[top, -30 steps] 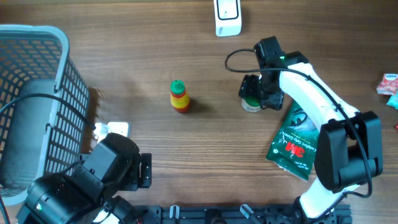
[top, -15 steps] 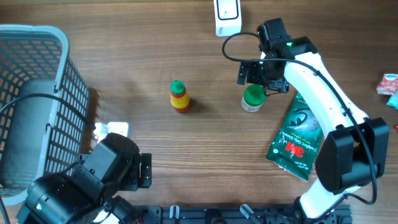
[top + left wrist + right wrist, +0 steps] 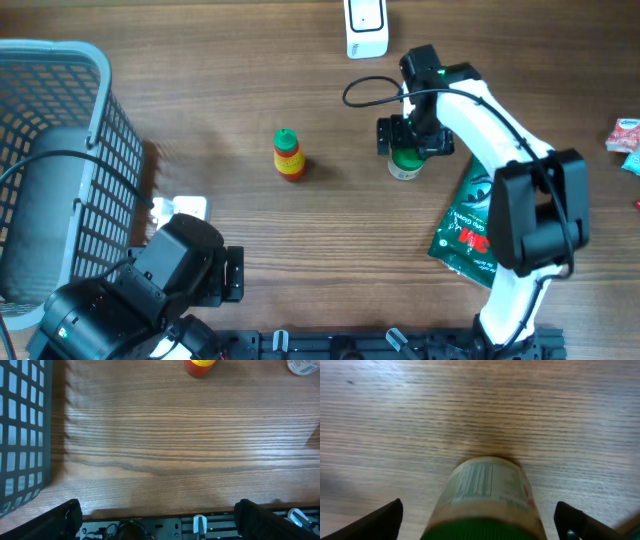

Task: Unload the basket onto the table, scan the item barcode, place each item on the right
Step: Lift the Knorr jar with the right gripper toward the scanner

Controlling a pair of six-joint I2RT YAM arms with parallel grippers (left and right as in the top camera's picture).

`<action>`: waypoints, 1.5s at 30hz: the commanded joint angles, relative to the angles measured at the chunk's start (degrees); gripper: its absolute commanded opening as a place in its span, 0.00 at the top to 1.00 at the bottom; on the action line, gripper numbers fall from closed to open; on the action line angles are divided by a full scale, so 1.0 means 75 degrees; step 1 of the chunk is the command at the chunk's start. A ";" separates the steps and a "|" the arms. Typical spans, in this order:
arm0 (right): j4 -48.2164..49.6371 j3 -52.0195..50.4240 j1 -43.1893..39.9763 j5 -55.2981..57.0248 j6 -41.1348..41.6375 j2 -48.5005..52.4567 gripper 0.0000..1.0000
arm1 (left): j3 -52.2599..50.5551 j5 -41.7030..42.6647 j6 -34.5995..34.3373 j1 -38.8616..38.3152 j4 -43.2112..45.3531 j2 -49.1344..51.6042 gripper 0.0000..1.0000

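On grained wood table (image 3: 300,235), cylindrical green-capped jar (image 3: 487,492) sits between right end effector (image 3: 480,520).

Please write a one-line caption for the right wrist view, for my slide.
Open right gripper poised around a green-lidded jar with a pale printed label, standing on the wooden table.

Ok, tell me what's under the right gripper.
A green-capped jar stands on the wooden table between the open fingers of the right gripper, its printed label facing the wrist camera. Overhead, the gripper covers part of its cap.
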 commanded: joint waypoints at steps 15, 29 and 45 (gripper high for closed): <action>0.0023 -0.0393 0.0041 0.0102 0.0364 0.0274 0.27 | 0.0015 -0.0070 -0.0105 -0.0020 0.0017 -0.0029 0.00; 0.0385 -0.0976 0.0090 0.0484 0.1151 0.0274 0.36 | 0.0015 -0.0070 -0.0105 -0.0020 0.0020 -0.0029 0.00; 0.0513 -0.0994 0.0090 0.0455 0.1457 0.0274 0.27 | 0.0015 -0.0070 -0.0105 -0.0020 0.0017 -0.0029 0.00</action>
